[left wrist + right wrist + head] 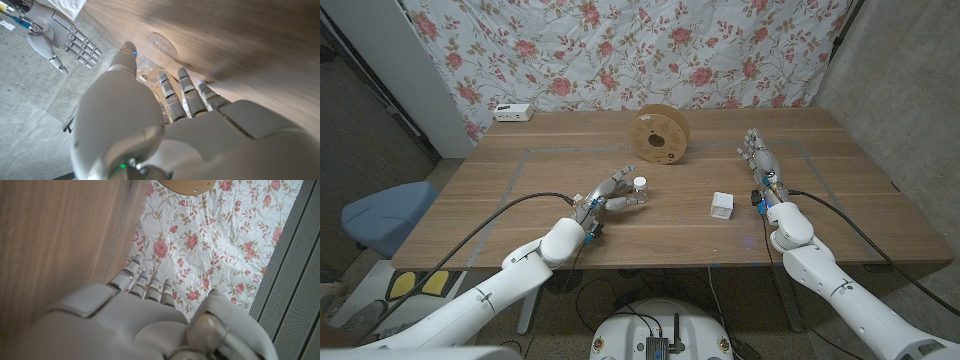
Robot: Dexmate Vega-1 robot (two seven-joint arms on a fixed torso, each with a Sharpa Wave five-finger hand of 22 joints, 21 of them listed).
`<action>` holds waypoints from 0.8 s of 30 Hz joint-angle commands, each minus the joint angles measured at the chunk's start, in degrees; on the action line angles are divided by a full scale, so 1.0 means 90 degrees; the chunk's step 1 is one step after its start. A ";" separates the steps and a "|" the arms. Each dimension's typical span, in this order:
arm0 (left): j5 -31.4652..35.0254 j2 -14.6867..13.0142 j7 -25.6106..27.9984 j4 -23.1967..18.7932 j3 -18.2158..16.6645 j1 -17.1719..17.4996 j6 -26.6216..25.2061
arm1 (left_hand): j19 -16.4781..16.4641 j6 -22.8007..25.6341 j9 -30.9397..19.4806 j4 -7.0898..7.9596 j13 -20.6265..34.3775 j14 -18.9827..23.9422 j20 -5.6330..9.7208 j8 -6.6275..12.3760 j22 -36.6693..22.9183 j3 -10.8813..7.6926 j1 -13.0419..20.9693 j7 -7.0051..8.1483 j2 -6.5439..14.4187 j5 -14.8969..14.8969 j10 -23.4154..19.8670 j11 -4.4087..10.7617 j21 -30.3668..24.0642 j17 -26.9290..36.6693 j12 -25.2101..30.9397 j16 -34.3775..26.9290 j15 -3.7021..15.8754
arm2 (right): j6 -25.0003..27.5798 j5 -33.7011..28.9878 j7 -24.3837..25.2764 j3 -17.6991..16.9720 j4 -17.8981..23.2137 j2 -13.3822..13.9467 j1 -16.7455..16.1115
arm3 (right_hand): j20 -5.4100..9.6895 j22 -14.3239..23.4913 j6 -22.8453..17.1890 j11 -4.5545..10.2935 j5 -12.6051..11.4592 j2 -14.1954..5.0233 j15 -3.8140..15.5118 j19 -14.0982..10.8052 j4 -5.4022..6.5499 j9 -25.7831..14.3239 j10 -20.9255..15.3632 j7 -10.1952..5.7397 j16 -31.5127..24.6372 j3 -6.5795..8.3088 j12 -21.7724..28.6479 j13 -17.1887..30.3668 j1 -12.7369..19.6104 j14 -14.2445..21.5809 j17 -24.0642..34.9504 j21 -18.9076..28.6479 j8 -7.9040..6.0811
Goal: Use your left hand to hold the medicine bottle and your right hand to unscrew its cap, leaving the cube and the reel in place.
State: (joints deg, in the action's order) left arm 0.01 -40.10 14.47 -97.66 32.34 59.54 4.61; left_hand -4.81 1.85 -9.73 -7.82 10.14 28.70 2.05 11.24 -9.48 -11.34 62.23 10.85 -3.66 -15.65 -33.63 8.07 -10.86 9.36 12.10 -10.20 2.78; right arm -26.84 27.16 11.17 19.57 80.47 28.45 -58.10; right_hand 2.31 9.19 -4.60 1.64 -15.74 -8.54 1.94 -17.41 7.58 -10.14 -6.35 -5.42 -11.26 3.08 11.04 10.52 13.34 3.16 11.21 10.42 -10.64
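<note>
The medicine bottle (640, 190) stands upright on the wooden bench (500, 200), a little left of centre and toward the near side, its white cap (640, 182) on top; in the left wrist view the bottle (152, 55) shows clear-walled just beyond the fingertips. The left hand (605, 197) is cupped around it from the near left, fingers (170, 95) spread and reaching along its side; whether they press on the bottle or only lie beside it I cannot tell. Well to the right of the bottle sits the white cube (722, 206); beyond the bottle, toward the far side, the wooden reel (659, 139) stands on its edge. The right hand (760, 163) is held edge-down in the air above the right of the bench, fingers straight and apart, pointing to the far side, holding nothing; it is clear of the cube. Behind the bench hangs a flowered cloth (650, 50); a small white box (513, 112) lies at the far left corner.
</note>
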 commanded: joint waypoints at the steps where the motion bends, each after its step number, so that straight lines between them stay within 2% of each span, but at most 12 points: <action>1: 0.0057 0.0022 0.0171 -0.0063 -0.0045 0.0081 -0.0074 | -0.0067 0.0057 -0.0022 -0.0005 -0.0001 0.0085 0.0281 -0.0020 -0.0009 0.0036 0.0079 -0.0009 0.0014 0.0018 -0.0061 0.0033 -0.0019 0.0012 0.0003 -0.0060 0.1048 | -0.0043 -0.0013 -0.0015 -0.0012 0.0016 -0.0001 -0.0021 | 0.0339 0.0038 -0.0033 0.0010 -0.0050 0.0010 0.0201 0.0020 0.0012 -0.0021 -0.0011 -0.0037 -0.0011 0.0045 -0.0001 0.0023 -0.0032 0.0036 0.0004 0.0026 -0.0025; 5: 0.0057 0.0031 0.0176 -0.0060 -0.0048 0.0068 -0.0103 | -0.0040 0.0035 -0.0022 0.0005 0.0001 0.0096 0.0288 -0.0042 -0.0010 0.0074 0.0056 0.0004 -0.0015 0.0041 0.0000 0.0040 0.0000 0.0007 -0.0041 -0.0044 0.1038 | -0.0039 -0.0010 -0.0021 -0.0016 0.0022 0.0005 -0.0022 | 0.0338 0.0038 -0.0032 0.0013 -0.0051 0.0010 0.0202 0.0019 0.0012 -0.0021 -0.0008 -0.0039 -0.0011 0.0047 -0.0002 0.0023 -0.0033 0.0037 0.0003 0.0027 -0.0025; 8: 0.0050 0.0038 0.0148 -0.0020 -0.0037 0.0036 -0.0060 | -0.0021 -0.0003 -0.0023 0.0028 0.0000 0.0076 0.0272 -0.0067 -0.0012 0.0137 0.0001 0.0030 -0.0062 0.0070 0.0143 0.0124 0.0013 0.0002 -0.0115 -0.0016 0.1037 | -0.0054 -0.0006 -0.0024 -0.0022 0.0013 0.0001 -0.0022 | 0.0340 0.0038 -0.0031 0.0012 -0.0052 0.0011 0.0202 0.0018 0.0011 -0.0022 -0.0009 -0.0040 -0.0011 0.0049 -0.0001 0.0023 -0.0034 0.0038 0.0003 0.0027 -0.0024; 10: 0.0054 0.0049 0.0141 -0.0019 -0.0027 0.0019 -0.0082 | -0.0017 -0.0006 -0.0023 0.0036 0.0000 0.0068 0.0272 -0.0070 -0.0013 0.0160 -0.0018 0.0044 -0.0074 0.0079 0.0145 0.0085 0.0016 0.0001 -0.0119 -0.0008 0.1039 | -0.0063 -0.0003 -0.0024 -0.0028 0.0011 0.0001 -0.0026 | 0.0340 0.0038 -0.0034 0.0013 -0.0052 0.0011 0.0203 0.0018 0.0011 -0.0021 -0.0008 -0.0042 -0.0010 0.0050 -0.0002 0.0023 -0.0035 0.0034 0.0003 0.0027 -0.0025; 18: 0.0047 0.0116 0.0021 0.0146 0.0046 -0.0146 0.0022 | -0.0025 0.0010 -0.0024 0.0057 -0.0001 0.0070 0.0240 -0.0069 -0.0014 0.0211 -0.0060 0.0106 -0.0095 0.0098 0.0169 0.0100 0.0016 0.0000 -0.0134 -0.0003 0.1024 | -0.0103 -0.0003 0.0023 -0.0064 0.0040 0.0001 -0.0093 | 0.0335 0.0038 -0.0029 0.0012 -0.0054 0.0010 0.0204 0.0014 0.0010 -0.0022 -0.0011 -0.0043 -0.0010 0.0056 -0.0001 0.0023 -0.0037 0.0036 0.0003 0.0029 -0.0023; 24: 0.0032 0.0145 -0.0071 0.0219 0.0086 -0.0245 0.0032 | -0.0064 0.0057 -0.0024 0.0062 -0.0002 0.0116 0.0212 -0.0057 -0.0011 0.0219 -0.0038 0.0084 -0.0049 0.0107 0.0067 0.0082 0.0009 0.0005 -0.0100 -0.0017 0.1037 | -0.0150 -0.0013 0.0063 -0.0085 0.0044 -0.0015 -0.0141 | 0.0332 0.0038 -0.0031 0.0011 -0.0056 0.0010 0.0205 0.0014 0.0009 -0.0021 -0.0012 -0.0045 -0.0010 0.0060 -0.0001 0.0023 -0.0038 0.0035 0.0003 0.0029 -0.0023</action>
State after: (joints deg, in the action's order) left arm 0.40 -39.35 15.08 -97.04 32.45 58.85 4.24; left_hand -4.80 1.93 -9.73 -7.35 10.14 29.13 2.05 10.76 -9.48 -9.60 61.83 11.37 -4.05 -14.78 -32.18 9.10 -10.86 9.36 11.20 -10.20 2.75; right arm -27.56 27.12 11.14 19.16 80.71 28.45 -58.71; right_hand 2.31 9.18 -4.60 1.64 -15.74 -8.39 1.94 -17.41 7.33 -10.14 -6.35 -5.42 -11.26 3.33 11.04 10.52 13.18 3.16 11.21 10.42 -10.64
